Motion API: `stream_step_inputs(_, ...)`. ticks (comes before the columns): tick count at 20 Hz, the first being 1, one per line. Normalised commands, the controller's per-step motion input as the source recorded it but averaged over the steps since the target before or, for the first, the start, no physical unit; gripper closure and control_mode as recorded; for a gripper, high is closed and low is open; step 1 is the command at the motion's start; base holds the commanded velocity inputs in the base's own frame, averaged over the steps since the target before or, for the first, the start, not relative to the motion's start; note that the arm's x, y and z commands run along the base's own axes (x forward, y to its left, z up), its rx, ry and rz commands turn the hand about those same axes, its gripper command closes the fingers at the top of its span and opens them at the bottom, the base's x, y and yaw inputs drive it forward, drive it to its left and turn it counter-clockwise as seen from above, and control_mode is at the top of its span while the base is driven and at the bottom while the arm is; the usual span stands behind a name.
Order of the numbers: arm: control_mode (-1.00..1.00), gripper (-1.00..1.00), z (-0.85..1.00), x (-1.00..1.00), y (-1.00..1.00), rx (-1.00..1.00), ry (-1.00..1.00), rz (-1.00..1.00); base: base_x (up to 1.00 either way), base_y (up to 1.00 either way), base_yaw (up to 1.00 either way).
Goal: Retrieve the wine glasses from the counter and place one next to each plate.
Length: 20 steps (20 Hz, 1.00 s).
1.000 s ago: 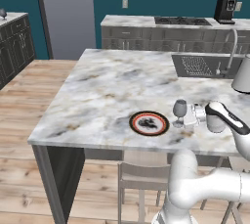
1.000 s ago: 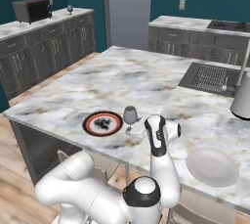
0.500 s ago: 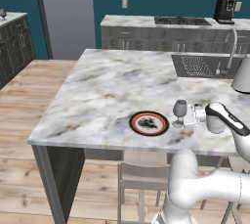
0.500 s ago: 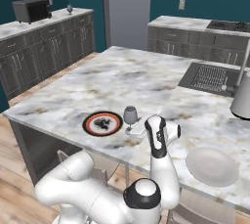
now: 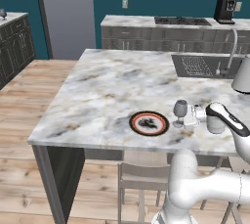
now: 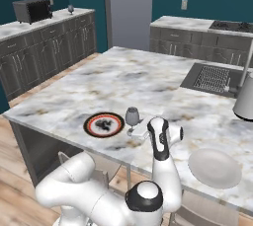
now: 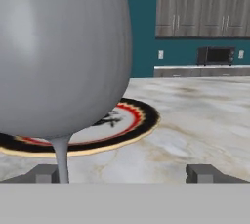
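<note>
Your gripper's (image 7: 125,173) fingers (image 7: 207,173) stand spread wide, holding nothing, with the stem of a wine glass (image 7: 61,56) rising just inside the left tip in the hand view. You cannot tell whether that tip touches the stem. From the base views, the grey glass (image 5: 180,109) stands upright on the marble island (image 5: 112,86), between the gripper (image 5: 191,119) and the red-rimmed plate (image 5: 149,123), just right of the plate (image 6: 104,124). To the right of the arm, near the island's front edge, lies the plain off-white plate (image 6: 214,168). Farther back sits the island's sink (image 6: 212,77). Far left, on the counter (image 6: 29,27) beside a microwave (image 6: 32,10), you can see the second wine glass (image 6: 70,9).
</note>
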Motion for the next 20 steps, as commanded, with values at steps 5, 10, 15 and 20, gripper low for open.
stream_step_inputs(5, -1.0, -1.0, -0.46, -0.04, -0.1, 0.0, 0.0, 0.03, 0.0, 0.0, 0.0)
stream_step_inputs(10, -1.0, -1.0, -0.72, -0.18, 0.0, -0.02, 0.06, 0.15, 0.0, 0.0, 0.0)
stream_step_inputs(15, -1.0, -1.0, -0.76, -0.27, -0.18, -0.02, 0.11, 0.09, 0.0, 0.0, 0.0)
stream_step_inputs(20, -1.0, -1.0, -0.39, -0.04, -0.35, 0.0, 0.0, 0.0, 0.0, 0.0, 0.0)
